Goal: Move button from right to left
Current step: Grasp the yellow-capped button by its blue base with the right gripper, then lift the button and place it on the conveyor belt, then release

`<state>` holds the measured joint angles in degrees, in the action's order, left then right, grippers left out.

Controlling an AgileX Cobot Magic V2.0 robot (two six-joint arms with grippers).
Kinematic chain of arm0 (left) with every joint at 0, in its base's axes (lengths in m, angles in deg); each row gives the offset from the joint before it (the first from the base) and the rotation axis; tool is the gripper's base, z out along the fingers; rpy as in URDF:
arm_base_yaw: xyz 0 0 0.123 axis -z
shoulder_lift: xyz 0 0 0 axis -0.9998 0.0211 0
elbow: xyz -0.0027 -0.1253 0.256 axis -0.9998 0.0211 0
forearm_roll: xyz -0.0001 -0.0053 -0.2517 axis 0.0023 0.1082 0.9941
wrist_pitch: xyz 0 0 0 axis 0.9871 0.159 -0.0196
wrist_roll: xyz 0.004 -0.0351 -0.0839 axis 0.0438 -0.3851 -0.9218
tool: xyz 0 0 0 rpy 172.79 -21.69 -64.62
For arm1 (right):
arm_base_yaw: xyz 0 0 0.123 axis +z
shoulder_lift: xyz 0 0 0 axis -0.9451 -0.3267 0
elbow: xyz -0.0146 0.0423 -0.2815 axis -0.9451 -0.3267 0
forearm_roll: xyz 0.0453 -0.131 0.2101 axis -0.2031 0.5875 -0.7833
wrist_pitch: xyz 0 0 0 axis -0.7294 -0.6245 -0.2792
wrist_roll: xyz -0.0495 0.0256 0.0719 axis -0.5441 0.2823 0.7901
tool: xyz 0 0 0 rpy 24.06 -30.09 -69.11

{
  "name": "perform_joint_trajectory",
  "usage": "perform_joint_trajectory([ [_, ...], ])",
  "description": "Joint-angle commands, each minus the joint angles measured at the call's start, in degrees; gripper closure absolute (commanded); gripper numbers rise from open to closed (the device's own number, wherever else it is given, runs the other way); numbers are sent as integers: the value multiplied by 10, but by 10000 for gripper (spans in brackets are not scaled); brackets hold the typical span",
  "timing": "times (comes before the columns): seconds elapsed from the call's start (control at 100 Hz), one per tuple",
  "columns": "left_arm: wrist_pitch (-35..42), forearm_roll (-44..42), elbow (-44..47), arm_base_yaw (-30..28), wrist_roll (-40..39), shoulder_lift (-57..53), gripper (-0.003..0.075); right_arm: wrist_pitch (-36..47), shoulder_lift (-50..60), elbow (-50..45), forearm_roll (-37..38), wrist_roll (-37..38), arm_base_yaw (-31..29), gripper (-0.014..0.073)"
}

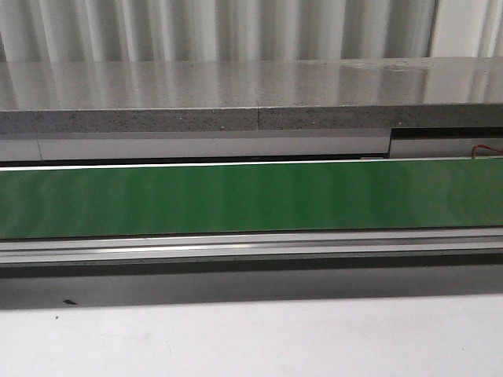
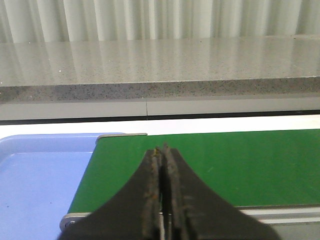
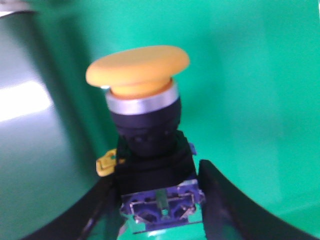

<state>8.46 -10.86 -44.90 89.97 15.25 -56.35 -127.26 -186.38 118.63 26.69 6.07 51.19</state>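
The button shows only in the right wrist view. It has a yellow-orange cap, a silver ring, a black collar and a blue contact block. It stands over the green conveyor belt. My right gripper has its black fingers against both sides of the block and black body, shut on it. My left gripper is shut and empty in front of the left part of the belt. Neither gripper nor the button shows in the front view.
A blue tray sits just past the belt's left end. The green belt runs across the front view, with a metal rail in front and a grey stone counter behind it.
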Motion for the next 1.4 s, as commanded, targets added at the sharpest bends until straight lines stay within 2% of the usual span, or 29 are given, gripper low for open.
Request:
perform_joint_trajectory([
  [0.0, 50, 4, 22, -2, -6, -18, 741, -17, 60, 17, -16, -5, 21, 389],
  [0.21, 50, 4, 22, -2, -6, -18, 741, -49, 81, 12, -36, 53, 101, 389],
  [0.39, 50, 4, 22, -2, -6, -18, 741, -2, 76, -11, -36, 103, 157, 389],
  [0.52, 50, 4, 22, -2, -6, -18, 741, 2, 52, -20, -36, 125, 163, 389],
  [0.84, 50, 4, 22, -2, -6, -18, 741, 16, -3, -20, -31, 125, 163, 384],
  [0.89, 50, 4, 22, -2, -6, -18, 741, 16, -3, -18, -31, 125, 163, 356],
  [0.93, 50, 4, 22, -2, -6, -18, 741, 16, -2, -18, -31, 125, 163, 302],
  [1.06, 50, 4, 22, -2, -6, -18, 741, 18, 12, -18, -31, 120, 167, 22],
  [1.13, 50, 4, 22, -2, -6, -18, 741, 21, 31, -18, -31, 109, 174, -67],
  [1.39, 50, 4, 22, -2, -6, -18, 741, 30, 108, -21, -32, 68, 226, -51],
])
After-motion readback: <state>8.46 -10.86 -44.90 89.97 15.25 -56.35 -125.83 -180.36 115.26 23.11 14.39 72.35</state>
